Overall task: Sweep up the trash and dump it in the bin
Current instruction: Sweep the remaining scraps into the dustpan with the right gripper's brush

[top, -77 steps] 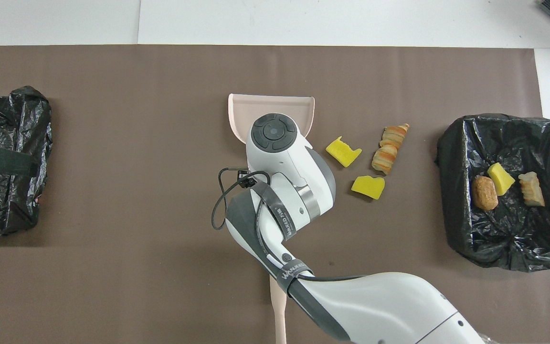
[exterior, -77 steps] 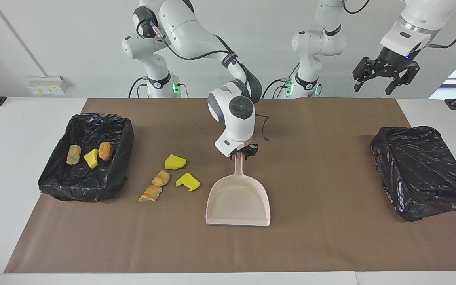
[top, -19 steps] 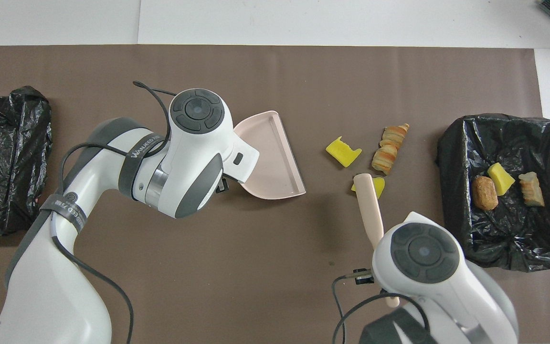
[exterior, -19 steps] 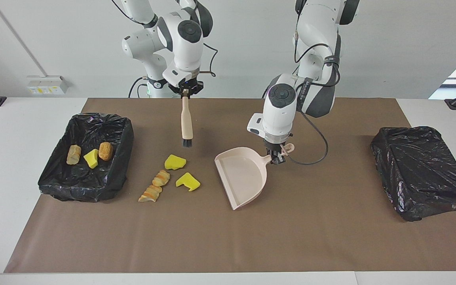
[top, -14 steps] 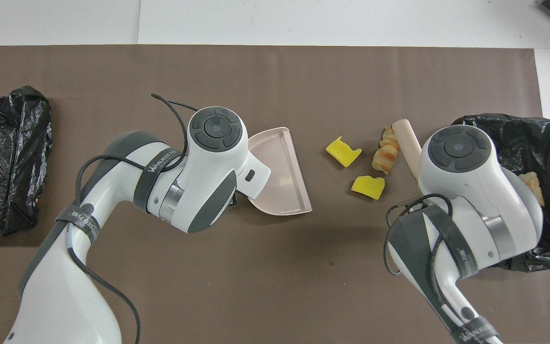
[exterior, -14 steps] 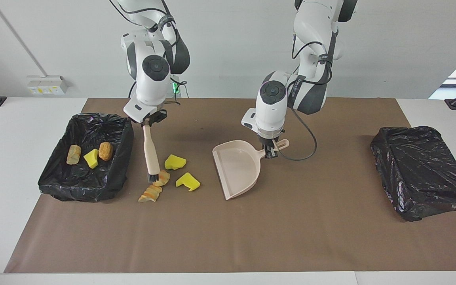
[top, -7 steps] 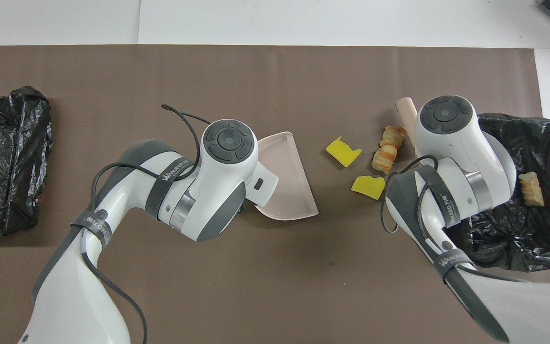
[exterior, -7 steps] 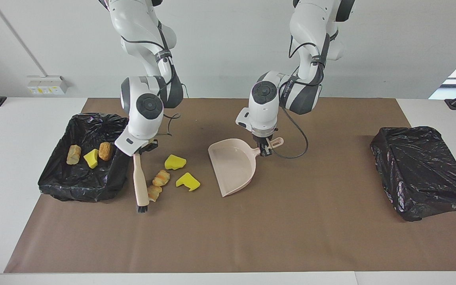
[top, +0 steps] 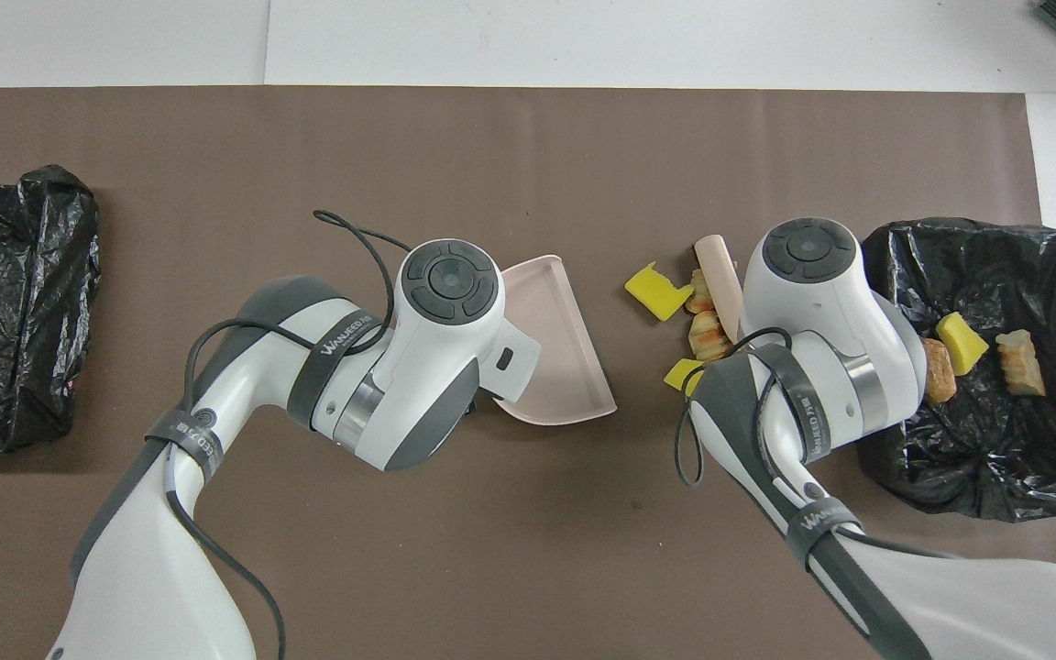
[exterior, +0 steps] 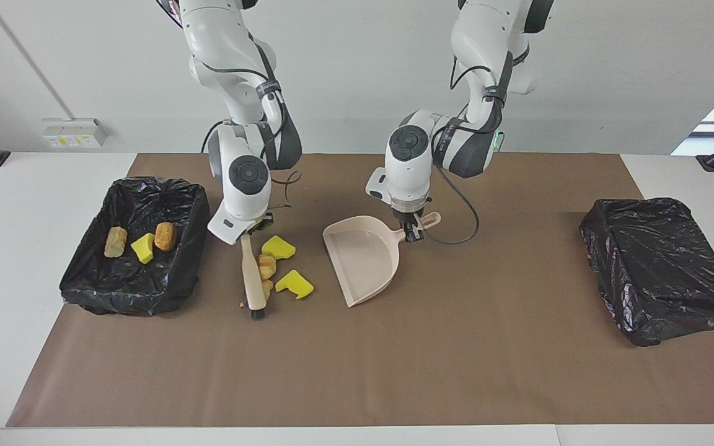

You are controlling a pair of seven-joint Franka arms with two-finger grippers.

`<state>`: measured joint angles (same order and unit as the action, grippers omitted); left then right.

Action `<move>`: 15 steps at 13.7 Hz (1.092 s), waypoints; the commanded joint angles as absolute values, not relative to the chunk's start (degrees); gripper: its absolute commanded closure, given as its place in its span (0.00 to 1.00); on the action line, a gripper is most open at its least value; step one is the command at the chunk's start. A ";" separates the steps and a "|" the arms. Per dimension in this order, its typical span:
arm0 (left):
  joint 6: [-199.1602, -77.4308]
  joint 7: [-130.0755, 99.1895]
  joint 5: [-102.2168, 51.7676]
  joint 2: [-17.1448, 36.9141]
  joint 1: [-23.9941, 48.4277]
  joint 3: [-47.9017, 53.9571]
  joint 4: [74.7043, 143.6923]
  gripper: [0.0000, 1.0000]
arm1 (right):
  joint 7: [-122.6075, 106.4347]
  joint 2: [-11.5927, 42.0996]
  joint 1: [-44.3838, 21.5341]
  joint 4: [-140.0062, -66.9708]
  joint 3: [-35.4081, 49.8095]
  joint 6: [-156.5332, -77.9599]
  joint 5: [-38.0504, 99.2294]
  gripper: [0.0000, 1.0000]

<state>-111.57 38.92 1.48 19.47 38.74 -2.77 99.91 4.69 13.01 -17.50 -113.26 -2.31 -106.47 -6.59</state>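
Observation:
My right gripper is shut on the beige brush, whose bristles rest on the mat. The brush lies against two bread pieces, on their side toward the right arm's end. Two yellow sponge chunks lie between the bread and the dustpan. My left gripper is shut on the handle of the beige dustpan, whose open mouth faces the trash. In the overhead view the brush handle, bread, sponge and dustpan show; both grippers are hidden under their wrists.
A black-lined bin at the right arm's end holds two bread pieces and a yellow sponge chunk; it also shows in the overhead view. A second black-lined bin stands at the left arm's end.
The right gripper has swept the brush toward the dustpan, pushing the bread pieces up against the sponges. The left gripper has moved the dustpan a little closer to the trash.

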 commanded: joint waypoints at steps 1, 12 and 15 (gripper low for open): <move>-111.62 37.18 2.64 16.09 40.60 -3.52 104.49 1.00 | 0.80 9.94 -19.14 -117.85 -1.32 -107.31 2.87 1.00; -112.32 37.79 2.64 15.47 40.52 -3.43 105.91 1.00 | 2.37 2.03 -20.32 -114.45 -2.28 -96.62 26.82 1.00; -112.41 41.73 4.99 15.47 40.52 -3.43 105.91 1.00 | 2.28 0.98 -16.09 -109.43 -2.29 -86.85 15.70 1.00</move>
